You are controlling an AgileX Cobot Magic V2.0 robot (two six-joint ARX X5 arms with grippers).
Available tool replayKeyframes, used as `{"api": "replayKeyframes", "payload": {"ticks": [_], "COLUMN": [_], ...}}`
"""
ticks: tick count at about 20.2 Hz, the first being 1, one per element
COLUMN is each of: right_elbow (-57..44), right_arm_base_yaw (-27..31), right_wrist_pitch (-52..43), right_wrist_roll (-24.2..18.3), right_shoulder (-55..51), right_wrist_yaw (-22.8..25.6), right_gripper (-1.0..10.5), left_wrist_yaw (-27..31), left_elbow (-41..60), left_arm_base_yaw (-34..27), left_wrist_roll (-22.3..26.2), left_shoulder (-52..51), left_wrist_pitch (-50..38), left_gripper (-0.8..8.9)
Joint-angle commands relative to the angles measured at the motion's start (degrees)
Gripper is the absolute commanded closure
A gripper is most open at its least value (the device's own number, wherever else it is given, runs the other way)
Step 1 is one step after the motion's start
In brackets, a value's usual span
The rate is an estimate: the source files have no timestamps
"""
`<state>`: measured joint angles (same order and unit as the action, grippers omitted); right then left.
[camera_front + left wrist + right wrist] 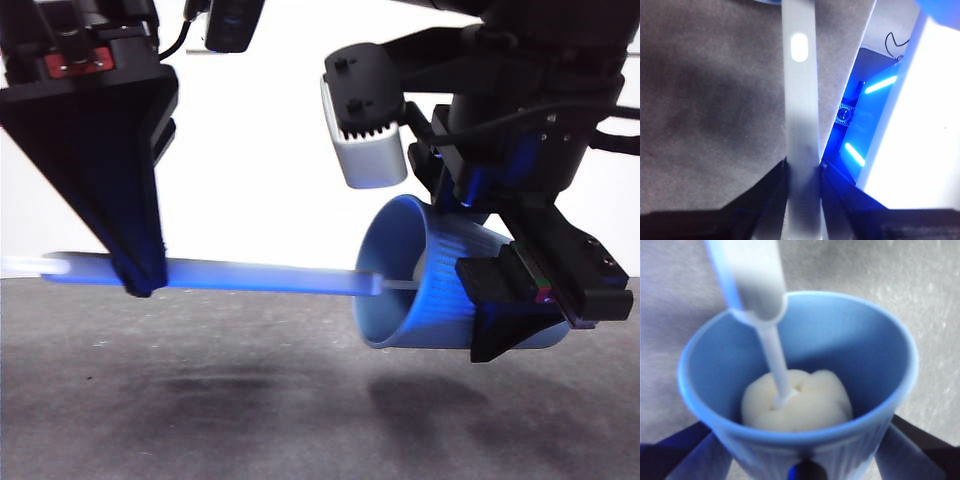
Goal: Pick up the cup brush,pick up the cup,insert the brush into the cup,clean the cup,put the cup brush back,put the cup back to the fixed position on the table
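My right gripper [505,305] is shut on the blue ribbed cup [430,285] and holds it on its side above the table [250,410], mouth toward the left. In the right wrist view the cup [840,340] holds the brush's cream sponge head [800,402] at its bottom. My left gripper [140,280] is shut on the cup brush handle [250,275], held level, its thin neck entering the cup. In the left wrist view the grey handle [801,110] runs up between my jaws.
A white and black camera housing [365,120] hangs on the right arm above the cup. The dark grey table shows soft shadows under both arms. A white wall stands behind.
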<state>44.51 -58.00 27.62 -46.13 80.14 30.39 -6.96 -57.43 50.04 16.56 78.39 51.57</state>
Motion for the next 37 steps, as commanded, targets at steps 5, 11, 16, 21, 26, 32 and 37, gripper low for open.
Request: {"api": "replayKeyframes", "payload": {"ticks": [5, 11, 16, 21, 26, 32, 37], "right_elbow": [0.0, 0.0, 0.0, 0.0, 0.0, 0.0, 0.1], "right_arm_base_yaw": [-0.3, 0.4, 2.5, 3.6, 3.6, 2.8, -1.0], "right_wrist_pitch": [-0.8, 0.3, 1.6, 1.6, 1.5, 0.7, -1.7], "right_wrist_roll": [-0.4, -0.2, 0.8, 1.9, 1.9, 1.9, 1.9], "right_shoulder": [0.3, 0.3, 0.3, 0.3, 0.3, 0.3, 0.3], "right_wrist_yaw": [-0.5, 1.5, 3.1, 4.3, 4.2, 3.9, 1.5], "right_gripper": [9.6, 9.6, 9.6, 9.6, 9.6, 9.6, 9.6], "left_wrist_yaw": [-0.9, 2.7, 5.5, 5.5, 5.4, 2.9, 0.4], "left_elbow": [0.0, 0.0, 0.0, 0.0, 0.0, 0.0, 0.0], "left_arm_base_yaw": [0.5, -0.1, -1.5, -2.9, -2.9, -2.8, -1.0], "left_wrist_roll": [-0.5, -1.2, -1.2, -1.1, -0.1, -0.1, -0.8], "left_shoulder": [0.2, -0.2, -1.3, -3.4, -3.6, -3.2, -0.7], "left_wrist_pitch": [-3.4, -1.0, 3.5, 5.9, 7.8, 3.3, -2.3], "left_gripper": [8.22, 8.22, 8.22, 8.22, 8.22, 8.22, 8.22]}}
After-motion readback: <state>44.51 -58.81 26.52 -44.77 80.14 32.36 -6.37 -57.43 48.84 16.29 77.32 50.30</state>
